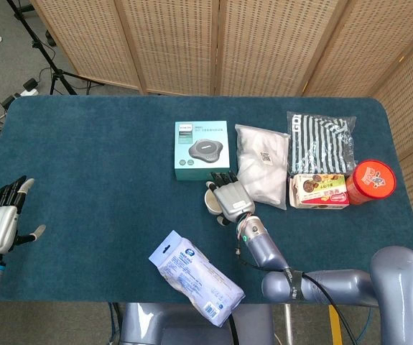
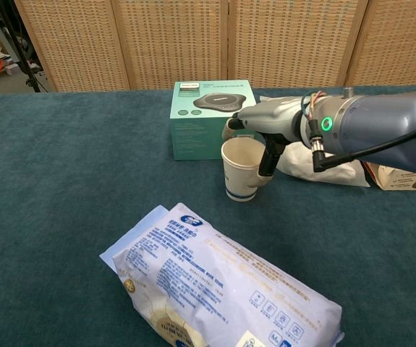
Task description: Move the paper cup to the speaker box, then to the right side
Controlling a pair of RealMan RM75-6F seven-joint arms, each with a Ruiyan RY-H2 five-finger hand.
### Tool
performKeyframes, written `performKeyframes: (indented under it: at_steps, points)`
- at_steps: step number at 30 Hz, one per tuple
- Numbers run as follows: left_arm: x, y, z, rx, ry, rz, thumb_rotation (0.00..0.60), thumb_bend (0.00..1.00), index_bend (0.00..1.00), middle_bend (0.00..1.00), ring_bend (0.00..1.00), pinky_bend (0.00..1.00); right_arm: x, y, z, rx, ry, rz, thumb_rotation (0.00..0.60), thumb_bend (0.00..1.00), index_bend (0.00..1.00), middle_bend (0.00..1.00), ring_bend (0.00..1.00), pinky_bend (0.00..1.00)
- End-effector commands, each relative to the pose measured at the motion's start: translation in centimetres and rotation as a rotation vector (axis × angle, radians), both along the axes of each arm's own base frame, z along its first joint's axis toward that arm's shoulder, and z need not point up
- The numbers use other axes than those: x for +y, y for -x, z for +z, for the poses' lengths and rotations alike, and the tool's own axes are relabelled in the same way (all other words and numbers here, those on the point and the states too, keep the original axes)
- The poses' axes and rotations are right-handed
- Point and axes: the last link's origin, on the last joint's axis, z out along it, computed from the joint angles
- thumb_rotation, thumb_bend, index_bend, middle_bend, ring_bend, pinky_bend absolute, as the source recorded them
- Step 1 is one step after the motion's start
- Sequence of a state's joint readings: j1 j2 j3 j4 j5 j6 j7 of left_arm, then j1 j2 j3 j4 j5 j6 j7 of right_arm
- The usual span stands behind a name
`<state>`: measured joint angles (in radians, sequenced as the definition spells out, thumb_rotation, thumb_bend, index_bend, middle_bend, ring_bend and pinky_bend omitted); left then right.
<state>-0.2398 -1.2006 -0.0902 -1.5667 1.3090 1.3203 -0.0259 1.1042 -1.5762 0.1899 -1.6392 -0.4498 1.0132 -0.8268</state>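
Note:
The paper cup (image 2: pixel 242 170) stands upright on the blue table, just in front of the teal speaker box (image 2: pixel 204 119). My right hand (image 2: pixel 262 137) wraps it from the right: the thumb lies against the cup's right side and the fingers reach behind its rim. From the head view the right hand (image 1: pixel 229 198) covers most of the cup (image 1: pixel 210 203), which sits just below the speaker box (image 1: pixel 201 149). My left hand (image 1: pixel 1 219) hovers at the table's left edge, fingers apart and holding nothing.
A large wipes pack (image 2: pixel 222 278) lies near the front edge, left of the right arm. Right of the cup are a white bag (image 1: pixel 262 165), a striped cloth (image 1: pixel 321 140), a cookie box (image 1: pixel 319 190) and a red tub (image 1: pixel 371 181).

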Motion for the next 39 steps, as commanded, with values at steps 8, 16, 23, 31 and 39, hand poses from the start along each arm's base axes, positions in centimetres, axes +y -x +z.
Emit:
performKeyframes:
  at_steps: [8,16,23,31,39]
  points:
    - [-0.1,-0.2,-0.1,-0.004,0.010,-0.005,0.600,0.22,0.00,0.00,0.00,0.00,0.0,0.1,0.2,-0.002,0.003,-0.004,0.600,0.34,0.20,0.00,0.00,0.00]
    - [0.0,-0.2,-0.1,-0.007,0.008,-0.005,0.600,0.22,0.00,0.00,0.00,0.00,0.1,0.0,0.4,0.000,0.010,0.000,0.600,0.35,0.27,0.00,0.00,0.00]
    - [-0.1,-0.2,0.0,-0.007,0.006,-0.007,0.600,0.23,0.00,0.00,0.00,0.00,0.3,0.3,0.8,0.021,0.020,0.000,0.600,0.35,0.28,0.00,0.00,0.00]
    - [-0.1,-0.3,0.0,-0.007,0.008,-0.009,0.600,0.23,0.00,0.00,0.00,0.00,0.2,-0.4,3.2,0.047,0.078,0.018,0.600,0.35,0.28,0.00,0.00,0.00]
    - [-0.2,-0.2,0.3,-0.006,0.004,-0.007,0.600,0.23,0.00,0.00,0.00,0.00,0.1,-1.2,6.4,0.062,0.155,0.035,0.600,0.35,0.28,0.00,0.00,0.00]
